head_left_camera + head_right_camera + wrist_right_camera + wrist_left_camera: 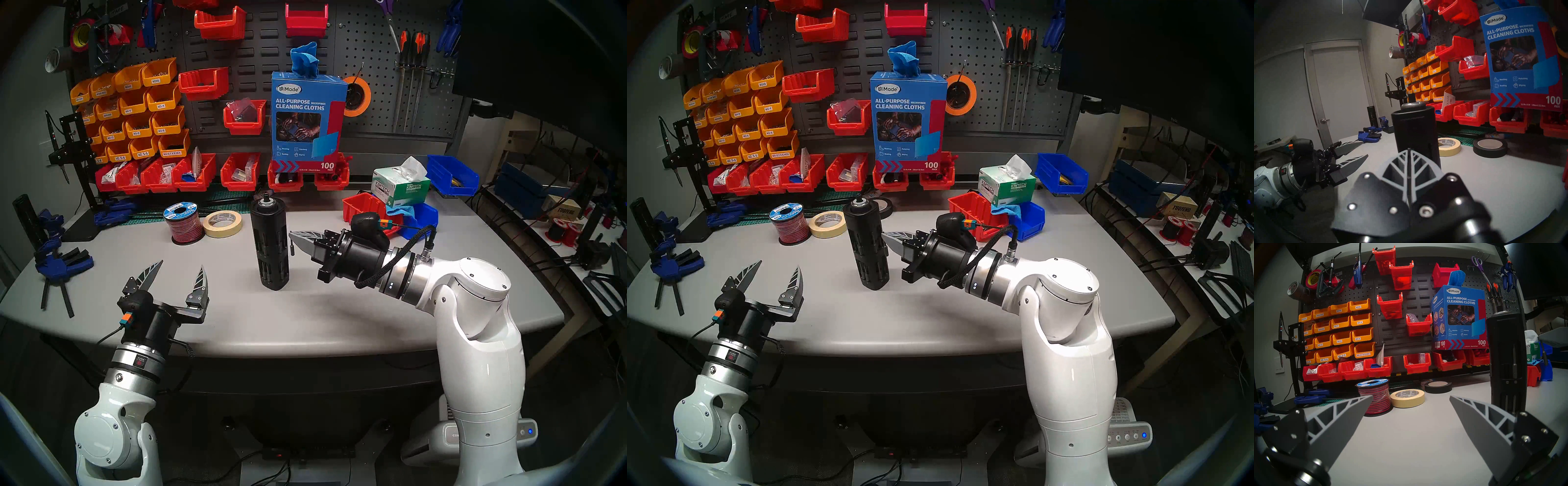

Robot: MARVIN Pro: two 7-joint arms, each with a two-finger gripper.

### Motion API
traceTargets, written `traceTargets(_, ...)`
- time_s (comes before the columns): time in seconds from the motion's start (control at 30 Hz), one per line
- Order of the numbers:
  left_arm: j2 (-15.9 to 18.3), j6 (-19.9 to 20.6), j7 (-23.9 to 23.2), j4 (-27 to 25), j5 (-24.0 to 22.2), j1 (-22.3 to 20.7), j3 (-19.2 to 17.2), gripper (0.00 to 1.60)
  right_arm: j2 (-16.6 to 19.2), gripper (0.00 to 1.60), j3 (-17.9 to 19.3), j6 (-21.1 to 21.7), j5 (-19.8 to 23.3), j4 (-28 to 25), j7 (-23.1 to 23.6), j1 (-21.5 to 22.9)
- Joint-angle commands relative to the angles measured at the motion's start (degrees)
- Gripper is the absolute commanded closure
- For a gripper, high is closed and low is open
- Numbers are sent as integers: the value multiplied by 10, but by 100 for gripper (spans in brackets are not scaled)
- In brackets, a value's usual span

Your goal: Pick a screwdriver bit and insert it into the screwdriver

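Right wrist: screwdriver bit [1409,169] mostly hidden between fingers [1396,162]

Dim room, lit from overhead; soft shadows on the tabletop [339,315]. Fisheye bending, dark vignetted corners. Near tool [1407,152] blurred at bottom of frame.

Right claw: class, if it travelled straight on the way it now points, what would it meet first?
Most likely the screwdriver, upright directly ahead of the shut right claw; the gap between them is hard to judge.
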Motion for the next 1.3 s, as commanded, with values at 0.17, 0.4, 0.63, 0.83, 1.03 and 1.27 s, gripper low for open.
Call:
traceTargets(0.17,0,-5,-1,-18,-1,-5,1,0,2,160,-6,-7,4,-19,12,62)
traceTargets(0.4,-2,-5,-3,-18,-1,-5,0,0,2,160,4,-12,12,-18,23,93)
traceTargets(0.63,-3,-5,-4,-18,0,-6,0,0,-9,160,3,-17,18,3,28,133)
traceTargets(0.83,-4,-5,-5,-18,0,-6,-1,0,-14,160,-3,-27,18,32,33,163)
traceTargets(1.03,-5,-4,-6,-18,0,-6,-1,0,-17,160,-11,-35,18,62,38,186)
traceTargets(1.27,-6,-4,-7,-18,1,-7,-1,0,-27,160,-15,-42,23,97,43,214)
